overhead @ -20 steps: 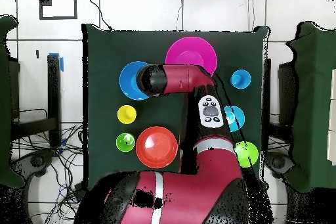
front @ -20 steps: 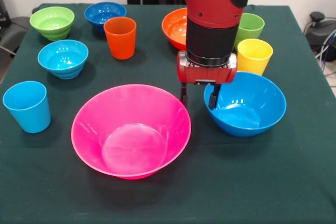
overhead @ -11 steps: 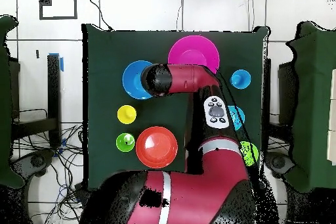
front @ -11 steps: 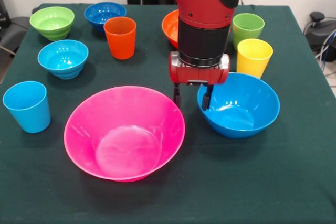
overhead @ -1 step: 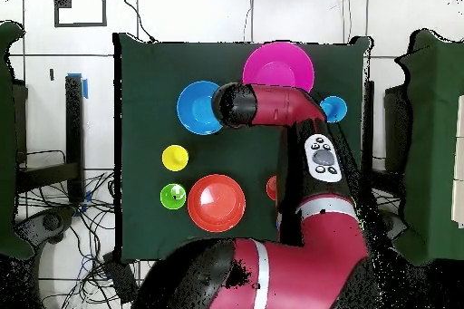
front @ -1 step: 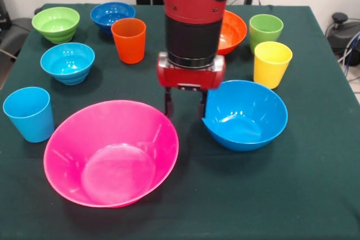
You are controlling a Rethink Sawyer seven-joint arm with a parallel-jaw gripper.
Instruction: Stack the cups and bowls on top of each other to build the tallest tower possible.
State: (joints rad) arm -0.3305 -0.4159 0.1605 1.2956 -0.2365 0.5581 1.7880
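Observation:
My gripper [front @ -1 step: 184,109] hangs open just above the table, in the gap between the big pink bowl [front @ -1 step: 111,153] and the large blue bowl [front @ -1 step: 245,115]. One finger stands against the blue bowl's left rim and the other is by the pink bowl's upper right rim. Nothing is held. The orange bowl [front @ -1 step: 232,29] is half hidden behind the arm. At the right stand the green cup [front @ -1 step: 265,30] and yellow cup [front @ -1 step: 272,64]. The orange cup [front @ -1 step: 129,40] and light blue cup [front @ -1 step: 28,114] are on the left. In the overhead view the arm [overhead @ -1 step: 272,106] covers the gripper.
Three small ridged bowls sit at the far left: green [front @ -1 step: 55,23], dark blue [front @ -1 step: 112,14] and light blue [front @ -1 step: 67,62]. From above, the pink bowl [overhead @ -1 step: 278,65] lies near the table's top edge, the blue bowl [overhead @ -1 step: 198,108] left of the arm.
The gripper has moved left in the front view. The pink bowl and the blue bowl have both slid left with it, and the orange bowl now shows right of the arm.

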